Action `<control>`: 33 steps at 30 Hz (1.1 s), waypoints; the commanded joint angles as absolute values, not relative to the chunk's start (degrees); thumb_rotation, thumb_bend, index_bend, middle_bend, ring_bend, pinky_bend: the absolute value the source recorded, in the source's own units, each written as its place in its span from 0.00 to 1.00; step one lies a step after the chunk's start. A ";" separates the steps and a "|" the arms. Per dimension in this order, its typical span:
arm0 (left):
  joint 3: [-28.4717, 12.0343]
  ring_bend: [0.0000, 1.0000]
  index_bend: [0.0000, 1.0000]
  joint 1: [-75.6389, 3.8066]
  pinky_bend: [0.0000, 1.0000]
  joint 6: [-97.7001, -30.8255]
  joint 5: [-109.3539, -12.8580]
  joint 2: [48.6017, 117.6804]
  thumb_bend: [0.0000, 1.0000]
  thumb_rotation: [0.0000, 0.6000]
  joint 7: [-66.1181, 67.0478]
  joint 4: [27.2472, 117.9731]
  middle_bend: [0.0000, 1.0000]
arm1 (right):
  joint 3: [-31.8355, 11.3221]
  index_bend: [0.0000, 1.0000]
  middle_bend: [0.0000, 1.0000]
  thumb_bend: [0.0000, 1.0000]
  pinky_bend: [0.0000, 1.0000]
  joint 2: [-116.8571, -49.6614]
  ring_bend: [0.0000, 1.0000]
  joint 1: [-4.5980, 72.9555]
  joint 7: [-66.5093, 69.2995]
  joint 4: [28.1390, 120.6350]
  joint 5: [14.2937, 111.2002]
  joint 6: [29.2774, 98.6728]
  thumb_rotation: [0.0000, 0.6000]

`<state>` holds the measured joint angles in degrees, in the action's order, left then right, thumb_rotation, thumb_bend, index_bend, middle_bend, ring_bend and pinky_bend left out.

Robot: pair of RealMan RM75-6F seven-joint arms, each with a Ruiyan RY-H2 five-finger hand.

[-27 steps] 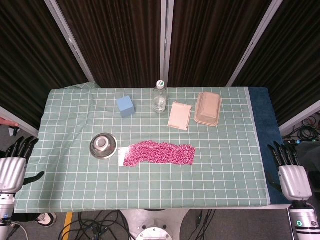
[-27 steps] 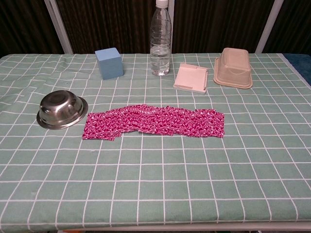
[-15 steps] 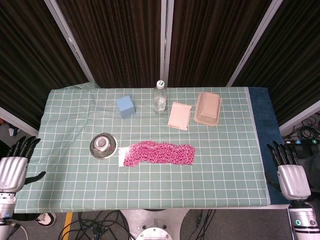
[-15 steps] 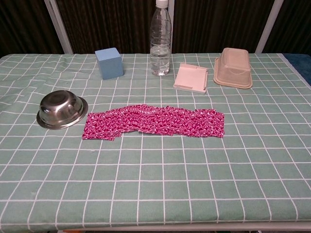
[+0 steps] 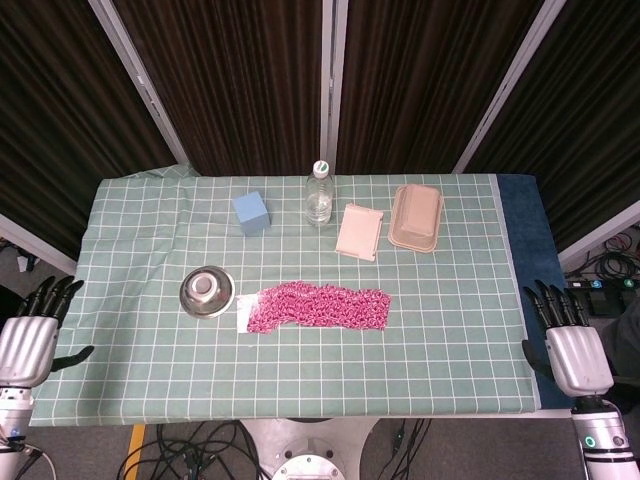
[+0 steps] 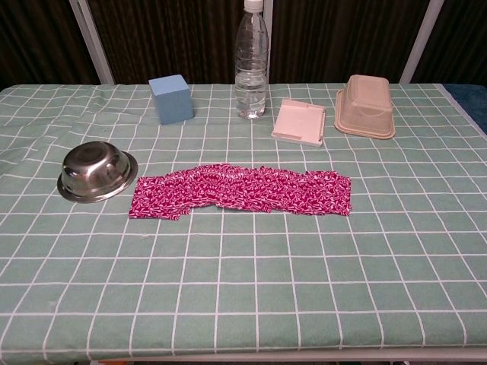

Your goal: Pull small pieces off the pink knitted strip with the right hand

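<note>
The pink knitted strip (image 5: 315,307) (image 6: 242,190) lies flat across the middle of the green checked tablecloth, its long side running left to right. My right hand (image 5: 572,348) hovers off the table's right front corner, fingers apart, holding nothing, well to the right of the strip. Off the left front corner my left hand (image 5: 28,338) is likewise empty with fingers spread. Neither hand shows in the chest view.
An upturned steel bowl (image 5: 206,291) (image 6: 97,171) sits just left of the strip. Along the back stand a blue cube (image 5: 251,212), a water bottle (image 5: 318,195), a white flat box (image 5: 359,231) and a beige lidded container (image 5: 416,217).
My right hand has drifted slightly left toward the table edge. The left hand has sunk a little. The strip has not moved.
</note>
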<state>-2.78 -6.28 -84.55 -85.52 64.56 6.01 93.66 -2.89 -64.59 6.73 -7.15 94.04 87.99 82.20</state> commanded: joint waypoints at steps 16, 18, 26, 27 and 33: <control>-2.32 0.02 0.10 -5.94 0.17 -84.75 -85.78 64.45 0.02 1.00 5.00 92.96 0.09 | -3.84 0.00 0.82 0.78 0.83 -66.38 0.88 17.97 -15.15 98.65 86.35 65.14 1.00; -2.31 0.02 0.10 -5.90 0.17 -84.62 -85.56 64.50 0.02 1.00 4.67 92.66 0.09 | -4.11 0.00 0.84 0.88 0.83 -67.57 0.88 19.47 -17.90 99.14 85.12 62.98 1.00; -2.66 0.02 0.10 -5.97 0.17 -84.25 -84.69 64.90 0.02 1.00 3.74 91.83 0.09 | -4.80 0.00 0.85 0.97 0.83 -71.47 0.89 25.78 -29.30 102.48 74.68 52.80 1.00; -2.67 0.02 0.10 -5.97 0.17 -84.22 -84.63 64.95 0.02 1.00 3.61 91.71 0.09 | -4.95 0.00 0.85 0.98 0.83 -71.92 0.89 26.58 -30.59 102.71 72.74 51.71 1.00; -2.74 0.02 0.10 -5.88 0.17 -83.85 -83.98 65.04 0.02 1.00 2.58 90.81 0.09 | -5.25 0.00 0.86 1.00 0.83 -75.13 0.89 31.76 -38.03 103.15 59.55 47.85 1.00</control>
<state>-2.71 -5.90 -83.90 -84.08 65.06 2.72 90.93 -5.01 -72.92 28.61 -33.91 102.56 65.12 50.24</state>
